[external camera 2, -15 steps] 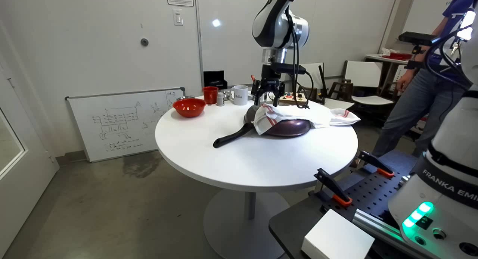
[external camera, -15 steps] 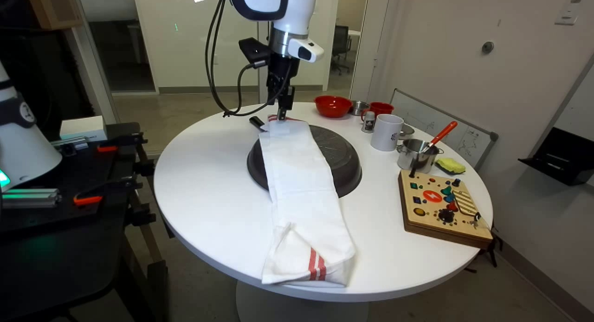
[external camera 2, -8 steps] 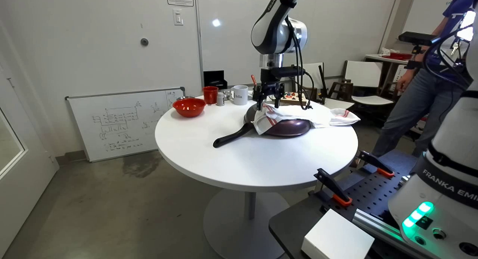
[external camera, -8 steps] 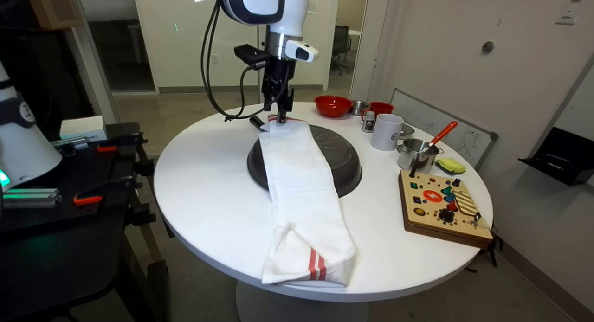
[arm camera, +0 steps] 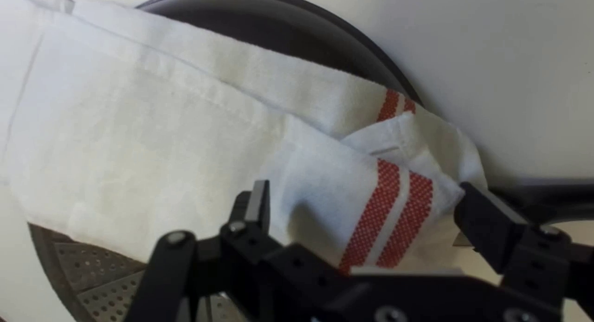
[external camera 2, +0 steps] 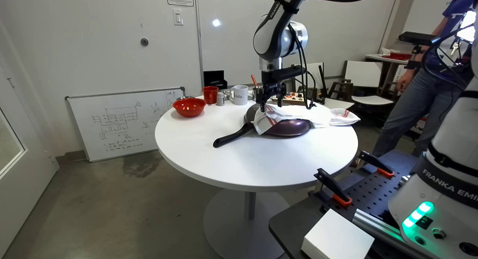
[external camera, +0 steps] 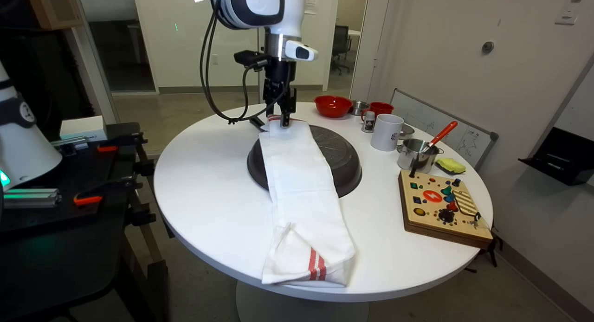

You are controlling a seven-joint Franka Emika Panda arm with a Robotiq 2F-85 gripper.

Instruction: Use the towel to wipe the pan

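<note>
In an exterior view the towel (external camera: 304, 183) has its folded, striped end near the closest edge of the white table (external camera: 209, 187) and stretches across the upturned pan (external camera: 343, 162). A metal pot (external camera: 410, 156) and white mug (external camera: 386, 132) stand apart from the pan. Above the towel's far end hangs the gripper (external camera: 278, 119), fingers spread wide, holding nothing; whether they touch the towel I cannot tell. Farther back sits a red bowl (external camera: 332, 107).

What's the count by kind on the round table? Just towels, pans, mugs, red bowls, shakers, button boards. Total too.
Towel: 1
Pan: 1
Mugs: 2 (white mug, red mug)
Red bowl: 1
Shaker: 1
Button board: 1
Total: 7
</note>
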